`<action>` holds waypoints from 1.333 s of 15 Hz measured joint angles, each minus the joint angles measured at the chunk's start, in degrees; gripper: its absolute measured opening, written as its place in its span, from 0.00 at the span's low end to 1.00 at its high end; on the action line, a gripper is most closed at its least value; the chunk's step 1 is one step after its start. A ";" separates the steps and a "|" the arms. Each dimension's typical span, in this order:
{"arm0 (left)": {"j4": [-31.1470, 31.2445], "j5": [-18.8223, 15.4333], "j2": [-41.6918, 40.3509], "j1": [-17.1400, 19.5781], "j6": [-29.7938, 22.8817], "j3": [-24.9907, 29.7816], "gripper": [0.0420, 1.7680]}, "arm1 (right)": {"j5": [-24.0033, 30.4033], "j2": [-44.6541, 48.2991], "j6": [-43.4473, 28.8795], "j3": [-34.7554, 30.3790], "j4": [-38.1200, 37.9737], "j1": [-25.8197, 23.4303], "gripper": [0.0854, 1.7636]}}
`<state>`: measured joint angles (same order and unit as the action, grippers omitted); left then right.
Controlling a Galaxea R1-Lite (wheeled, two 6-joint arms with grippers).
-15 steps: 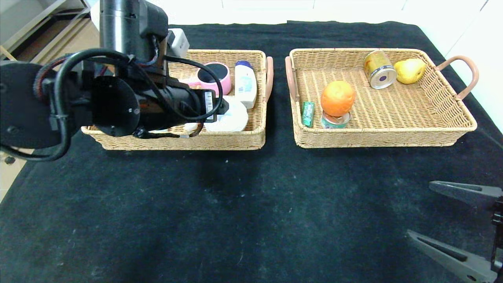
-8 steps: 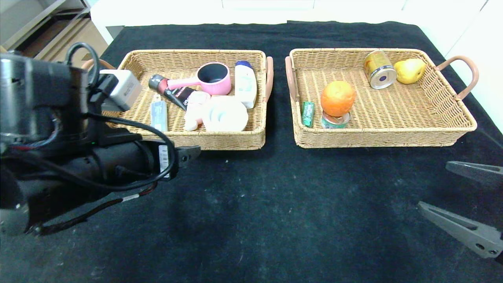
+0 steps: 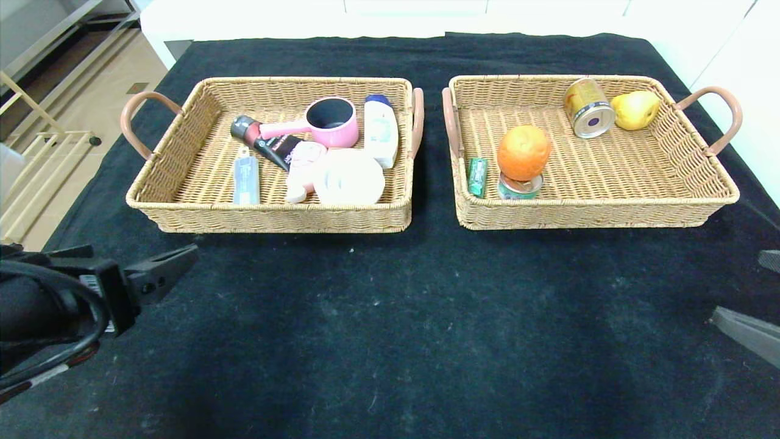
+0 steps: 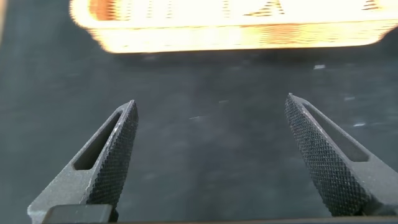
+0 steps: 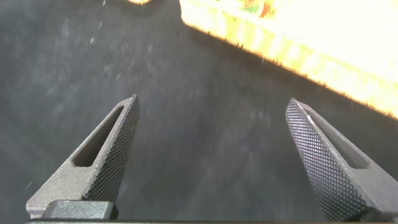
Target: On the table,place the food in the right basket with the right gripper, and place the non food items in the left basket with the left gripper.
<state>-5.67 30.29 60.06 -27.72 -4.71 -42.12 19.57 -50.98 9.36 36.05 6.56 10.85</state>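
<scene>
The food (image 3: 523,152), orange, tin and gum pack, lies in the right basket (image 3: 701,201); the non food items (image 3: 348,177) lie in the left basket (image 3: 183,214). Both the left claw (image 4: 211,152) and the right claw (image 5: 214,152) gape empty over bare desk (image 3: 390,317). Sorting looks finished; nothing remains but parking.

Even bright overhead light in head view, wicker overexposed and blurred in both wrist views
</scene>
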 joint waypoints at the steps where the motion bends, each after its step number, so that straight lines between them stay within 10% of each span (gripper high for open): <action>1: 0.38 0.16 -2.07 2.43 1.90 1.39 0.96 | -1.84 2.01 -0.20 0.30 -3.18 -0.18 0.97; 9: 1.95 -5.16 -19.33 13.90 7.35 6.31 0.96 | -14.34 20.31 -0.38 1.52 -26.39 -6.31 0.97; 16: 20.65 -27.99 -36.75 25.88 12.95 3.97 0.97 | -14.91 35.26 -0.55 -1.82 -36.79 -9.73 0.97; 20: 24.27 -33.38 -44.11 29.17 13.02 4.80 0.97 | -14.95 41.84 -0.57 -3.80 -40.35 -10.19 0.97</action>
<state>18.60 -3.08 15.96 1.45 8.31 -37.32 4.62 -9.14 8.79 32.24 -33.79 0.66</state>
